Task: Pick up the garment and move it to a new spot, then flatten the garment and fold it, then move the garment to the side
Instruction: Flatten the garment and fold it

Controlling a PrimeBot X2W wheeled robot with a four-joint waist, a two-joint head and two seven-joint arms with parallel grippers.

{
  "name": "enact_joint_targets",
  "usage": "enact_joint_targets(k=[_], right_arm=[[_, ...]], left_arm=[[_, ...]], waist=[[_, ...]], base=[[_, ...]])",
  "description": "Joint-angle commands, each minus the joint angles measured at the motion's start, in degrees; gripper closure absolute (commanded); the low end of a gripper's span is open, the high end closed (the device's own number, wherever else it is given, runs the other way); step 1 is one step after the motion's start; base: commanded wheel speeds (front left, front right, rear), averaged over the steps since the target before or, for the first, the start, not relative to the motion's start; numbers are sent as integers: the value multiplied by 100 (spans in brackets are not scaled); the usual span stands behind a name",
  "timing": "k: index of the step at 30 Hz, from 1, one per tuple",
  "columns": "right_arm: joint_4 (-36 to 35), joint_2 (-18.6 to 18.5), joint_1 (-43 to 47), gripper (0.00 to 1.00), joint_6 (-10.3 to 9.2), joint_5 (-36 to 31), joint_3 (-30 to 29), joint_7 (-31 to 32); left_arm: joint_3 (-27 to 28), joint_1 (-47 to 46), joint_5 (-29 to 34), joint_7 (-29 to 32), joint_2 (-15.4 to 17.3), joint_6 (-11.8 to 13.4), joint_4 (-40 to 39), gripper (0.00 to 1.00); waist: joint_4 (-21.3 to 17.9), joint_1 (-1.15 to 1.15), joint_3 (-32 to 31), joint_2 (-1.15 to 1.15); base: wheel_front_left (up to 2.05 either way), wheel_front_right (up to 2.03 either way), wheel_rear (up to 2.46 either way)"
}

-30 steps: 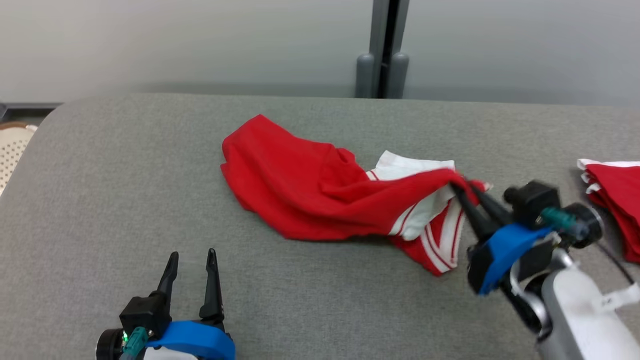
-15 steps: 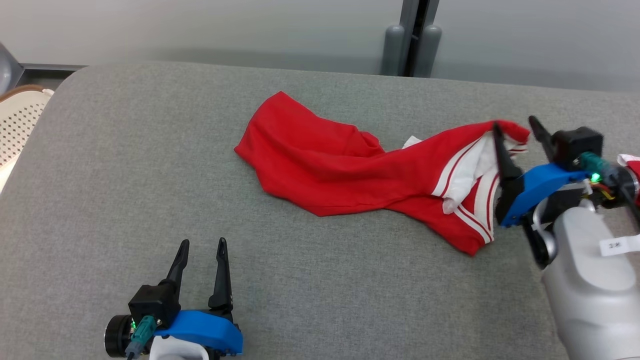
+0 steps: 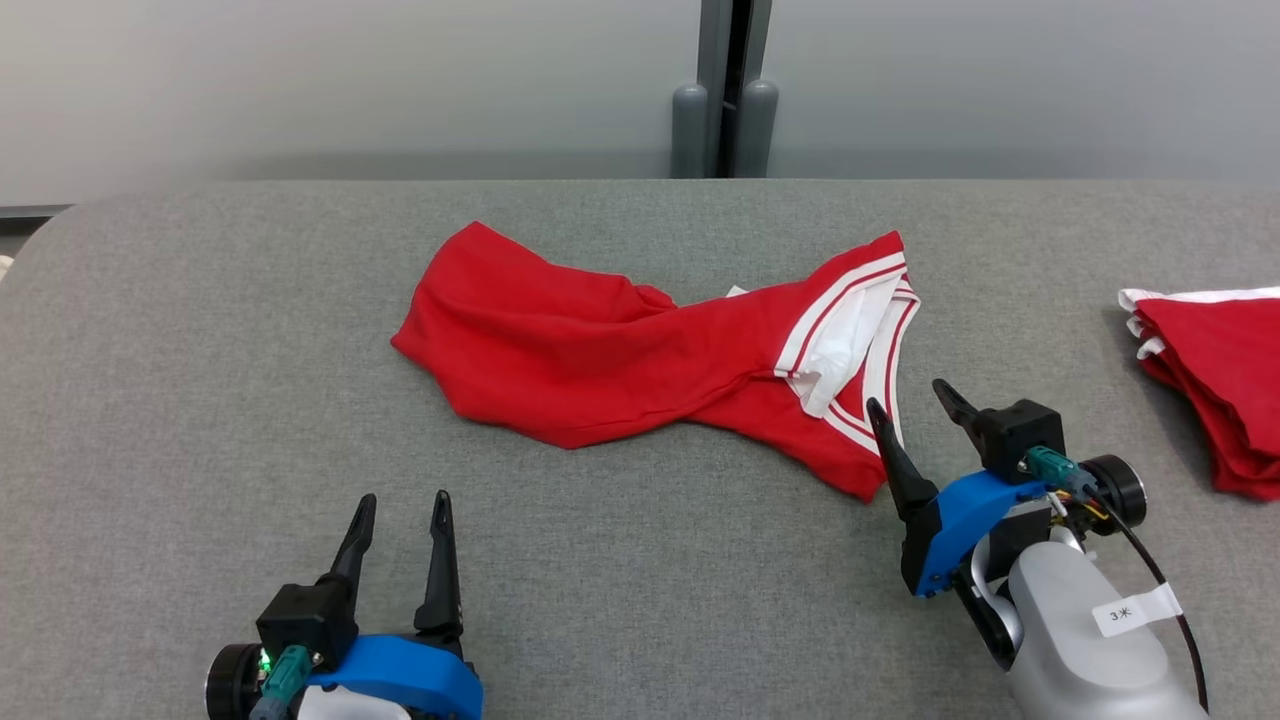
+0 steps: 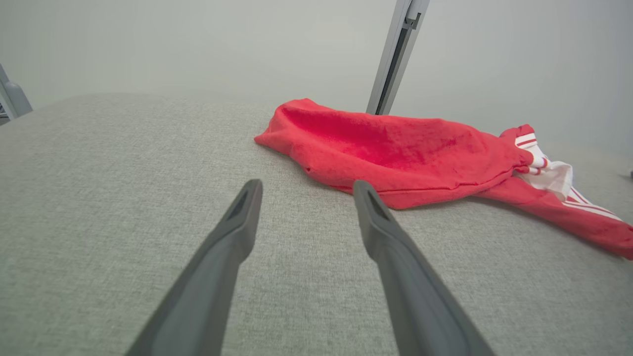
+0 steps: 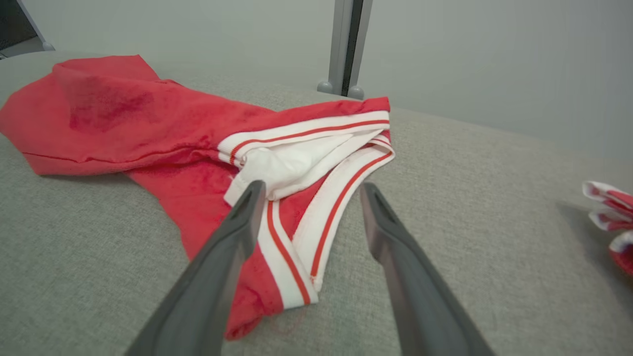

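Observation:
The garment (image 3: pixel 620 350) is red with a white, red-striped trim and lies twisted and crumpled in the middle of the grey table (image 3: pixel 200 350). My right gripper (image 3: pixel 910 398) hovers open just beside the garment's striped right end, holding nothing; in the right wrist view the garment (image 5: pixel 207 148) lies under and ahead of the open right gripper (image 5: pixel 309 190). My left gripper (image 3: pixel 402 505) stands open near the table's front left, apart from the cloth. From the left wrist the garment (image 4: pixel 405 153) shows ahead and to the right of the open left gripper (image 4: pixel 304 188).
A pile of folded red and white garments (image 3: pixel 1215 380) sits at the table's right edge, also seen as folded garments (image 5: pixel 613 217) at far right. A grey post (image 3: pixel 725 90) rises behind the table against the pale wall.
My right gripper has opened and let go of the garment's striped end, then drawn back toward me. The cloth now lies on the table. The head camera has shifted.

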Motion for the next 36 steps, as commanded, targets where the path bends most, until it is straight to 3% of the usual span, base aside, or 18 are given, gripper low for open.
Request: enact_joint_targets(k=[1, 18, 19, 21, 22, 30, 36], right_arm=[[33, 6, -50, 0, -2, -12, 25, 6], [1133, 121, -906, 0, -1, -34, 153, 282], [1216, 120, -944, 49, -2, -67, 116, 271], [1331, 110, -1028, 90, -1, -126, 32, 220], [1352, 97, -1071, 100, -2, -164, -10, 166], [979, -83, -1080, 100, -2, -402, -477, -81], [-177, -439, -637, 100, -2, -739, -711, -100]], left_arm=[[13, -48, 42, -26, -3, -26, -28, 0], [-105, -313, -41, -26, -4, -11, -12, 0], [-107, -325, -48, -26, -4, -4, -11, 0], [-98, -342, -58, -26, -4, 10, -5, 0], [-87, -344, -54, -26, -4, 12, -5, 0], [-42, -248, -23, -26, -3, 27, -32, 0], [54, -148, 24, -26, -2, 22, -36, 0]], waist=[[1, 0, 50, 0], [537, 0, 523, 0], [543, 0, 531, 0], [535, 0, 539, 0], [520, 0, 539, 0], [197, 0, 405, 0], [-114, 0, 203, 0]], base=[[0, 0, 0], [0, 0, 0], [0, 0, 0], [0, 0, 0], [0, 0, 0], [0, 0, 0], [0, 0, 0]])
